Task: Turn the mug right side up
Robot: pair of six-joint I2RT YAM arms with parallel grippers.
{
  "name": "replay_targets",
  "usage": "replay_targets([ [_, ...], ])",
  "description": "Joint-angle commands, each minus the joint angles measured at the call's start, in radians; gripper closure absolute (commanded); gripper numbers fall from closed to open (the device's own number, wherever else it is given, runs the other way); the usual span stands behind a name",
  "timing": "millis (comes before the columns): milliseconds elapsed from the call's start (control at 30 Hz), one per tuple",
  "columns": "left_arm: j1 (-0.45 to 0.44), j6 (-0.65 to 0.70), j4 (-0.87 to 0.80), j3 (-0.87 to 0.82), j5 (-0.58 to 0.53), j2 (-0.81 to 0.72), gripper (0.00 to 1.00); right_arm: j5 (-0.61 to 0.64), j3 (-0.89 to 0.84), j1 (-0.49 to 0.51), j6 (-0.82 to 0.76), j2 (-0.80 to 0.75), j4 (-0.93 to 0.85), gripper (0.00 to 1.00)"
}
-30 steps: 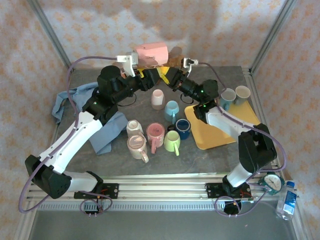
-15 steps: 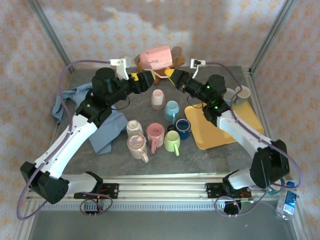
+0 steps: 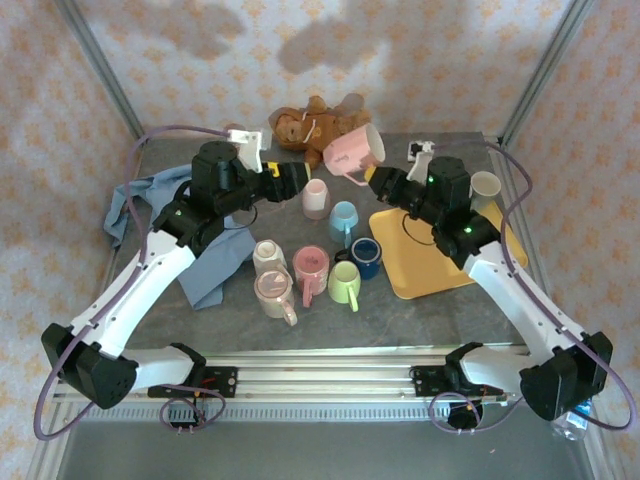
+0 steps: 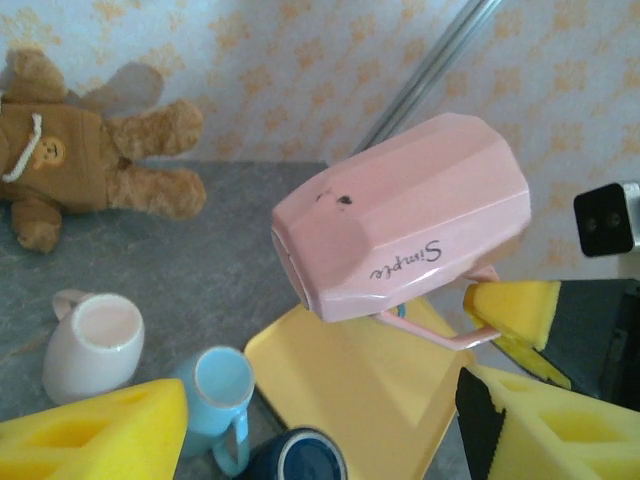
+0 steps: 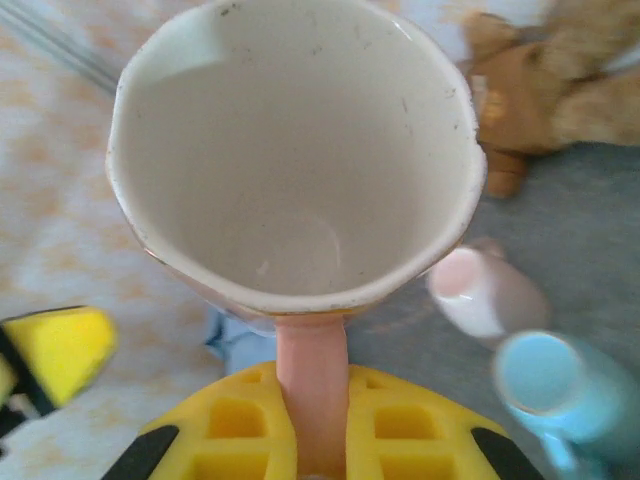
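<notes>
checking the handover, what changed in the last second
The left gripper let go of the pink mug and drew back, open. The right gripper, shut on the handle, swung it right, mouth tipping upward. The table mugs, teddy bear and tray stayed put.

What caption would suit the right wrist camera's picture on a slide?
The right gripper pinches the pink mug by its handle, open mouth facing the camera, teddy bear lying behind.

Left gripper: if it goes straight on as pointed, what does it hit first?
Most likely the pink mug, held in the air by its handle in the right gripper. It sits dead ahead of the open left gripper in its wrist view; the gap is hard to judge.
</notes>
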Motion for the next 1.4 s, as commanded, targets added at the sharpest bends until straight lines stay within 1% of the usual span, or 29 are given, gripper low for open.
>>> replay_targets([
  [0,0.006,0.089,-0.090,0.050,0.059,0.038,0.29,0.144,0.056,-0.002,-0.116,-0.067,-0.104,1.00],
  [133,0.004,0.112,-0.118,0.058,0.080,0.069,0.30,0.229,0.058,-0.003,-0.157,-0.082,-0.220,1.00],
  [433,-0.009,0.134,-0.109,0.052,0.102,0.111,0.31,0.455,0.054,-0.005,-0.203,-0.088,-0.467,1.00],
  [567,-0.046,0.215,-0.084,0.024,0.108,0.114,0.31,0.552,0.042,-0.019,-0.196,-0.074,-0.554,1.00],
  [667,-0.070,0.264,-0.084,0.016,0.122,0.122,0.31,0.629,0.025,-0.044,-0.188,-0.072,-0.593,1.00],
  [733,-0.078,0.283,-0.097,0.022,0.147,0.135,0.31,0.689,0.009,-0.064,-0.170,-0.074,-0.616,1.00],
  [867,-0.091,0.326,-0.126,0.040,0.215,0.167,0.33,0.764,-0.043,-0.129,-0.145,-0.088,-0.629,1.00],
  [933,-0.102,0.350,-0.148,0.054,0.233,0.184,0.34,0.769,-0.070,-0.177,-0.138,-0.094,-0.625,1.00],
  [1100,-0.122,0.377,-0.188,0.085,0.238,0.223,0.34,0.752,-0.137,-0.306,-0.143,-0.108,-0.576,1.00],
  [1233,-0.134,0.380,-0.177,0.085,0.240,0.236,0.34,0.748,-0.172,-0.379,-0.153,-0.095,-0.536,1.00],
  [1367,-0.144,0.379,-0.159,0.085,0.240,0.251,0.34,0.746,-0.211,-0.442,-0.171,-0.072,-0.459,1.00],
])
